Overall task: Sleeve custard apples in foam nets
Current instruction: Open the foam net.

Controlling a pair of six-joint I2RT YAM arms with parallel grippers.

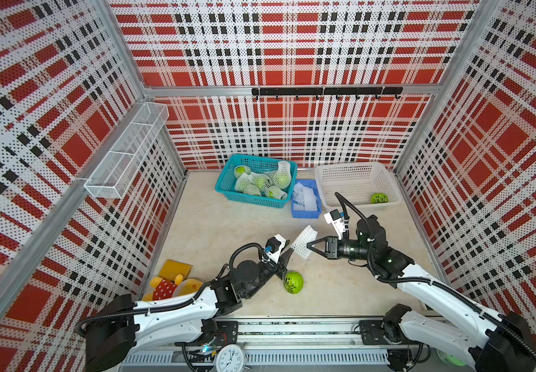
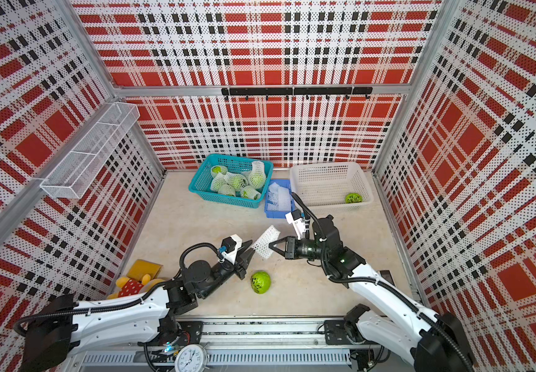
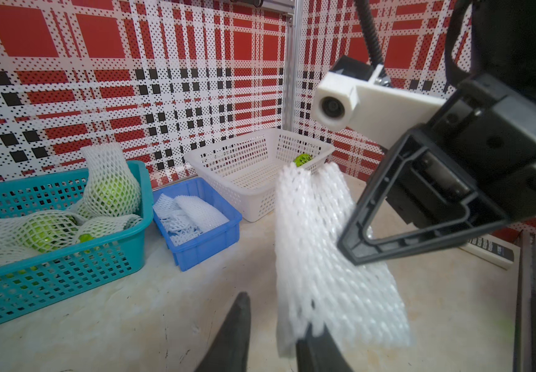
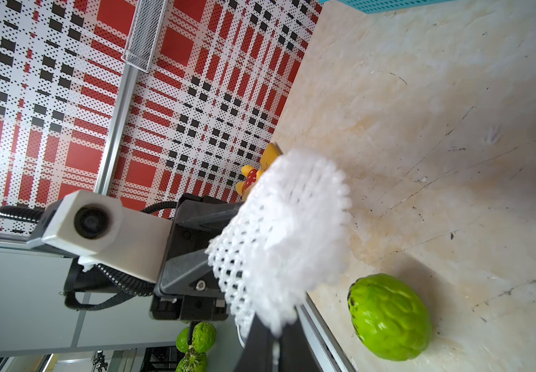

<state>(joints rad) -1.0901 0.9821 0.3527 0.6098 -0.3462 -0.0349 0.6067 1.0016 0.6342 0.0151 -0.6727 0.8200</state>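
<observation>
White foam net point(image 1: 304, 242) up in mid-air over desk point(image 1: 215, 232).
R tool point(image 1: 308, 245) pinched on net; L tool point(image 3: 276, 314) jaws apart round its other edge; bare custard apple point(image 1: 293, 282) on desk near L tool.

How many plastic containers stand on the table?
3: a teal basket at the back, a small blue bin right beside it, and a white basket beyond that bin. None seems hidden.

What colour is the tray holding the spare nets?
The tray is blue, best seen in the left wrist view.
</observation>
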